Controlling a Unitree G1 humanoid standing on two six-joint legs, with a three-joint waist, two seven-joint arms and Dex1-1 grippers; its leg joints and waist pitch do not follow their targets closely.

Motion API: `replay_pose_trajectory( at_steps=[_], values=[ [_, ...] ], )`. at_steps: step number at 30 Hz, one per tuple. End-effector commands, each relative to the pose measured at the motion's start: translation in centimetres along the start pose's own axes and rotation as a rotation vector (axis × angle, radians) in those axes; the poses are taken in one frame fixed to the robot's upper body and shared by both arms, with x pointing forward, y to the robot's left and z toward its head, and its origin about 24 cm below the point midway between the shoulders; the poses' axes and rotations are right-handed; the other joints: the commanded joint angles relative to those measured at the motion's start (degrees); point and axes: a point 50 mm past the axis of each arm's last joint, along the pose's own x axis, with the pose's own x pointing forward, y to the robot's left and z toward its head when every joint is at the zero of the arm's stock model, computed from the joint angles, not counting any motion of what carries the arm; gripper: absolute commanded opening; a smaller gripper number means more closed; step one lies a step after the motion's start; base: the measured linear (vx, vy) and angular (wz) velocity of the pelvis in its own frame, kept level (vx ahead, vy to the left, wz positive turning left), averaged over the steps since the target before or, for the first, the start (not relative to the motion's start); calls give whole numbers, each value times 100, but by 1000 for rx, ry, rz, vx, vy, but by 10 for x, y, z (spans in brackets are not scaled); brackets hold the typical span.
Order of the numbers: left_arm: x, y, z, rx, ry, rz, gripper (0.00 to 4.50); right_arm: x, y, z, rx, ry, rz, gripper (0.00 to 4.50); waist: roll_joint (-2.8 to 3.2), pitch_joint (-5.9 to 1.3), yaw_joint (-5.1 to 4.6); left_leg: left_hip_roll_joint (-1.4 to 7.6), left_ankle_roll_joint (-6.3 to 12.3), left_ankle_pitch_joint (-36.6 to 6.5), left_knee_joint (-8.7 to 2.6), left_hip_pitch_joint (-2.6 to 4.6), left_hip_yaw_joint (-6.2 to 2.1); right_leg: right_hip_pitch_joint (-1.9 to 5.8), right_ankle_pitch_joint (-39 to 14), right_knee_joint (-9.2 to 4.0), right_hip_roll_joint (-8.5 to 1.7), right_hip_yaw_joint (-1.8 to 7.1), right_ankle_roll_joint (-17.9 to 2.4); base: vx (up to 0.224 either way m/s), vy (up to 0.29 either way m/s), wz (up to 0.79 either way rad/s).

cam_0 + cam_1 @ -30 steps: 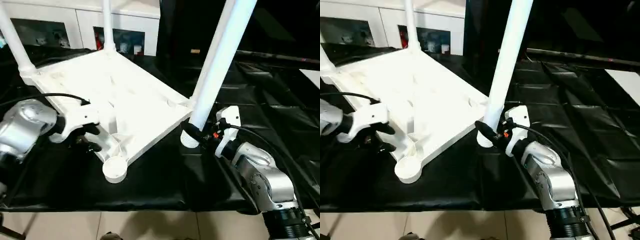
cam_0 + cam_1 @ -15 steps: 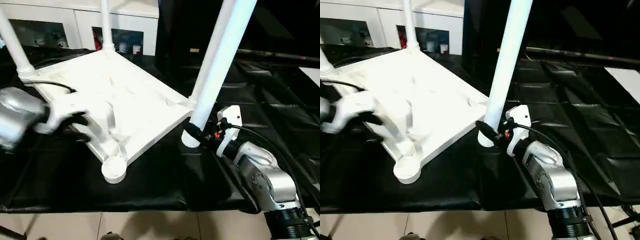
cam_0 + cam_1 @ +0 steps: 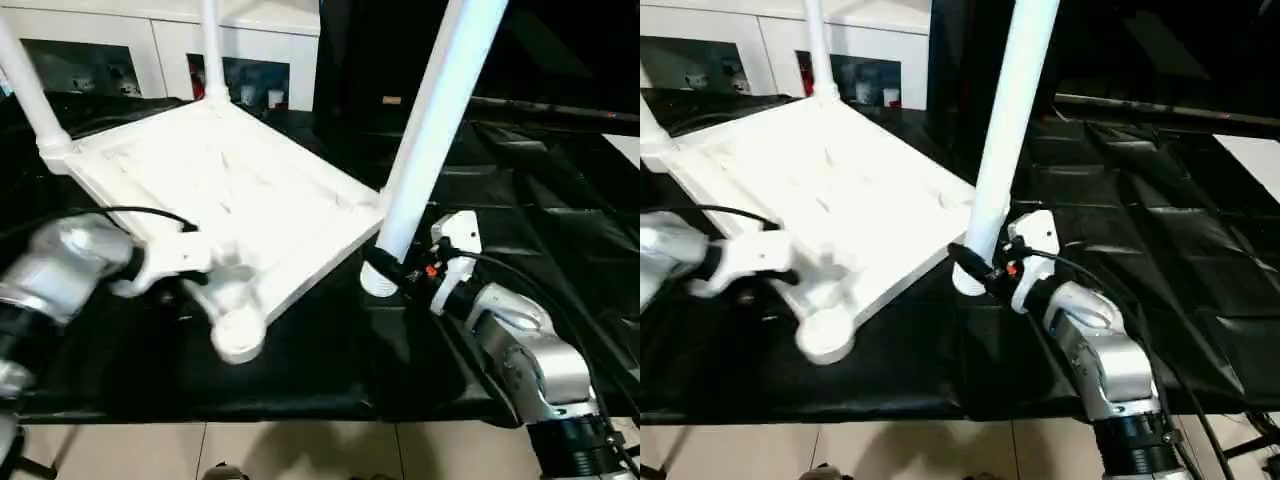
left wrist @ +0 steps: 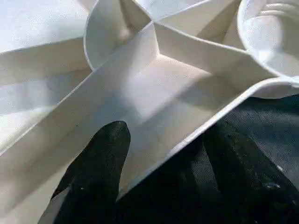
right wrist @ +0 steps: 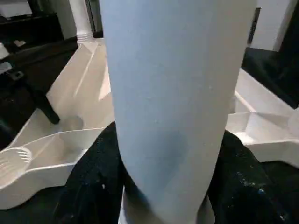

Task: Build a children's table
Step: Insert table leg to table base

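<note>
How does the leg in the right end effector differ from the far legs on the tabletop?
The held leg leans, its threaded end beside the tabletop, unseated, clamped by the right end effector. The two far legs stand upright in corner sockets, ungripped. All are white tubes.

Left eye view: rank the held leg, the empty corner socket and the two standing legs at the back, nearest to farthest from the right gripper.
1. Held leg, in the right gripper.
2. Empty corner socket, front, toward the left arm.
3. Back middle leg.
4. Back left leg, far corner.

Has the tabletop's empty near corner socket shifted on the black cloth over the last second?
Yes, slightly. The empty socket has slid toward the held leg, which stays put, and a little away from the cloth's front edge.
</note>
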Motion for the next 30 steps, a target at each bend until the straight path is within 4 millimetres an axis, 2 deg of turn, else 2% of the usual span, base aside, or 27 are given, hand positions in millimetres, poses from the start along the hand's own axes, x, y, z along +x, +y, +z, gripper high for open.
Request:
replay_pose_trajectory(
  at_steps=[1, 2, 3, 4, 5, 9, 13, 17, 22, 25, 26, 27, 29, 30],
  values=[
    [2, 2, -3, -23, 26, 20, 263, 0, -1, 6, -42, -16, 0, 193, 170, -404, -2, 65, -366, -2016, -468, 64, -8, 259, -1769, -396, -240, 226, -982, 0, 0, 0],
    [2, 3, -4, -32, 33, 23, 263, 0, -1, 5, -40, -16, -2, 193, 176, -401, 2, 64, -366, -2028, -470, 62, -13, 260, -1822, -397, -247, 226, -973, 0, 0, 0],
    [0, 5, -6, -44, 42, 46, 263, 0, -1, 5, -36, -16, -2, 193, 155, -396, 1, 67, -361, -2074, -471, 66, -16, 255, -1956, -417, -253, 225, -936, 0, 0, 0],
    [0, 6, -7, -51, 49, 47, 258, 0, 0, 5, -36, -15, 0, 193, 171, -390, 1, 63, -354, -2119, -472, 67, -19, 249, -2082, -428, -256, 227, -903, 0, 0, 0],
    [-1, 6, -8, -57, 55, 38, 242, 0, 0, 5, -37, -14, 4, 193, 155, -386, 0, 67, -348, -2140, -474, 70, -23, 245, -2174, -438, -260, 224, -867, 0, 0, 0],
    [0, 6, -6, -86, 41, 35, 216, 2, -1, 4, -40, -10, 5, 193, 144, -392, -25, 60, -337, -2066, -478, 39, -40, 264, -2279, -444, -269, 217, -797, 0, 0, 0],
    [2, 1, -1, -110, 20, -28, 193, 4, -1, 5, -41, -12, 6, 193, 169, -403, -48, 64, -326, -1961, -472, 46, -30, 257, -1935, -412, -247, 225, -941, 0, 0, 0],
    [5, -2, 4, -125, 18, -70, 168, 3, -4, 4, -45, -3, -3, 193, 152, -414, -79, 54, -272, -1695, -459, 32, -2, 283, -1474, -366, -236, 229, -1114, 0, 0, 0],
    [17, -10, 16, -177, -19, -114, 145, 3, -4, 3, -38, -1, -4, 193, 153, -409, -93, 62, -252, -1722, -456, 41, 6, 285, -1655, -388, -242, 228, -1095, 0, 0, 0],
    [22, -10, 20, -196, -26, -96, 124, 3, -6, 3, -35, 1, -12, 193, 146, -400, -94, 60, -234, -1779, -452, 45, 8, 278, -1772, -403, -238, 224, -1083, 0, 0, 0],
    [30, -9, 26, -243, -53, -57, 118, 3, -8, 3, -30, 1, -24, 193, 140, -395, -96, 52, -232, -1838, -451, 38, 6, 280, -1938, -423, -235, 220, -1020, 0, 0, 0],
    [34, -8, 28, -269, -59, -32, 118, 3, -8, 3, -24, 0, -30, 193, 178, -391, -93, 59, -256, -1883, -452, 49, 2, 271, -1949, -415, -235, 220, -1034, 0, 0, 0],
    [47, -9, 36, -328, -71, 20, 102, 4, -11, 4, -6, 0, -44, 193, 142, -388, -83, 44, -210, -1998, -431, 58, 1, 270, -2249, -469, -246, 204, -980, 0, 0, 0],
    [48, -10, 37, -331, -72, 22, 102, 4, -11, 4, -3, 1, -47, 193, 143, -391, -81, 43, -194, -1993, -431, 55, -2, 270, -2312, -476, -251, 203, -954, 0, 0, 0]
  ],
)
